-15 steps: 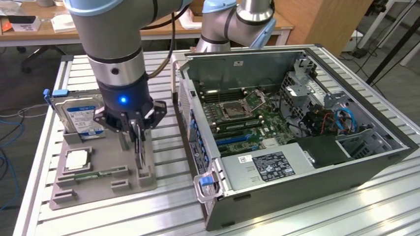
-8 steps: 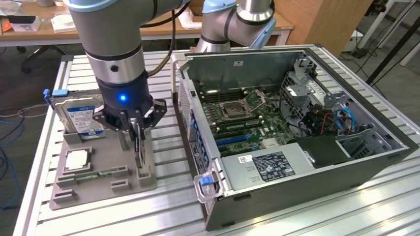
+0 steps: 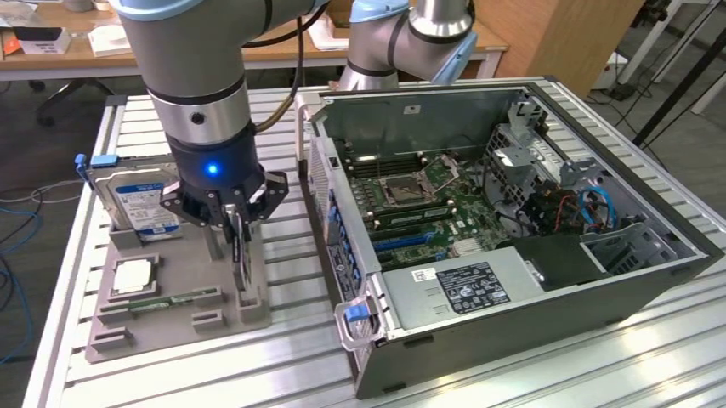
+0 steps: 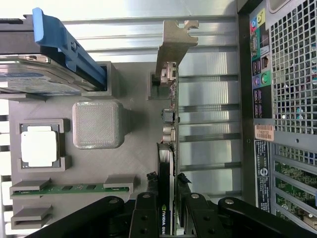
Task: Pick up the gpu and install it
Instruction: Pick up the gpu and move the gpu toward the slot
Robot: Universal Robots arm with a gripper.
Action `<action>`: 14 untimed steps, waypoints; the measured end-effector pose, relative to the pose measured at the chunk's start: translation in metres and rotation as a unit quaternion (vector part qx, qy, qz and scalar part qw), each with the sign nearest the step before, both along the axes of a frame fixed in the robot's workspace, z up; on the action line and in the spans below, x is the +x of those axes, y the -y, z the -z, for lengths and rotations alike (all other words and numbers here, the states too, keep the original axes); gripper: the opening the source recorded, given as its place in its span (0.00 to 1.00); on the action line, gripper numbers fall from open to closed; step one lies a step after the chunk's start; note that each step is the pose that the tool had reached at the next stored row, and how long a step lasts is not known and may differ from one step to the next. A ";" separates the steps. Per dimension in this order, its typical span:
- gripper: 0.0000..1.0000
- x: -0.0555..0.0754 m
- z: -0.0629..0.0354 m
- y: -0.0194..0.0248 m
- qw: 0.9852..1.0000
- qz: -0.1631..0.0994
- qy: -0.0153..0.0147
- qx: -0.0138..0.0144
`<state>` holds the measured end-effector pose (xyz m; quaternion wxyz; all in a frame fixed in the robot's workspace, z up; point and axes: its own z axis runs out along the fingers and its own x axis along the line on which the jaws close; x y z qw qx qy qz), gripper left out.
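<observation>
gpu [image 4: 168,119] stands edge-up in the grey holder [image 4: 133,158], fingers [image 4: 145,213] opening around its top edge

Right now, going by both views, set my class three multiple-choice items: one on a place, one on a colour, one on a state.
1. Where is the gpu?
A. In the grey holder beside the computer case
B. Installed inside the case
C. On the wooden desk

2. What colour is the hard drive handle?
A. Red
B. Blue
C. Yellow

3. How is the computer case?
A. Closed
B. Upside down
C. Lying open, motherboard exposed

Answers: 1 A, the card stands on edge in the holder; 2 B, the handle is bright blue; 3 C, its inside faces up.
</observation>
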<state>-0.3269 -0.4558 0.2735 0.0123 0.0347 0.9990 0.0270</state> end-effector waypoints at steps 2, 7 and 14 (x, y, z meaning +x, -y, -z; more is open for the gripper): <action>0.26 0.000 -0.0012 0.0000 1.000 0.000 0.000 0.000; 0.26 0.000 -0.0055 0.0000 1.000 0.000 0.000 0.000; 0.26 0.000 -0.0115 0.0000 1.000 0.000 0.000 0.000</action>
